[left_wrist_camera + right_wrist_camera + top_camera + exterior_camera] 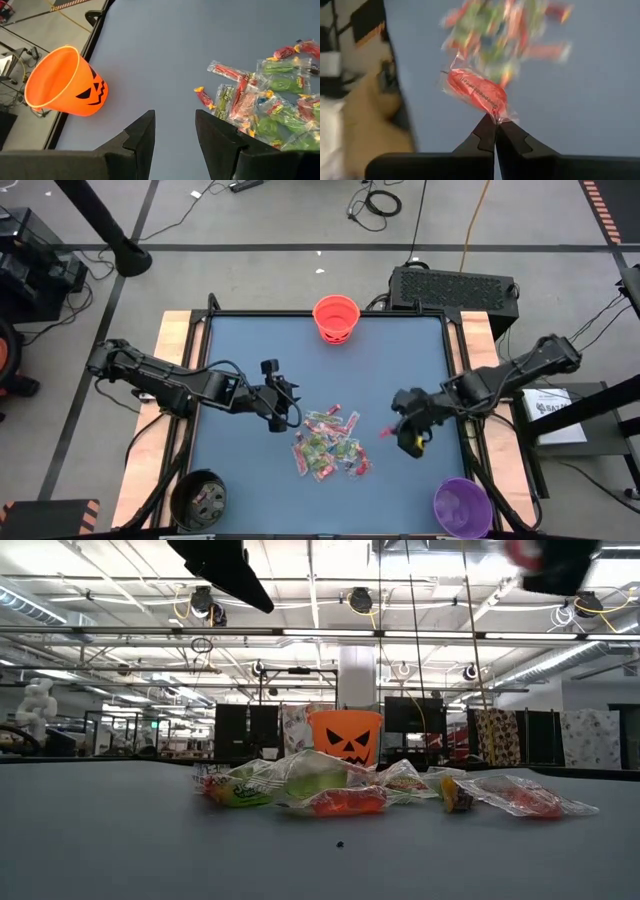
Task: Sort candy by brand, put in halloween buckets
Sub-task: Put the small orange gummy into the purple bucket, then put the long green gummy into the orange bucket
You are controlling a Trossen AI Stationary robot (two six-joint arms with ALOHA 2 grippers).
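A pile of candy in red, green and clear wrappers lies mid-table, also visible in the low view. The orange bucket stands at the far edge, the black bucket at the near left and the purple bucket at the near right. My left gripper hovers open at the pile's left edge, with nothing between its fingers. My right gripper is raised to the right of the pile, shut on one red candy. My right gripper pinches the clear crimped end of the red candy's wrapper between its two fingertips. The fingers slant down toward the table. The candy sticks out beyond the fingertips, lifted clear of the table and of the pile.
The black bucket holds some candy. Bare blue table surface lies between the pile and the orange bucket. Wooden side rails border the table left and right.
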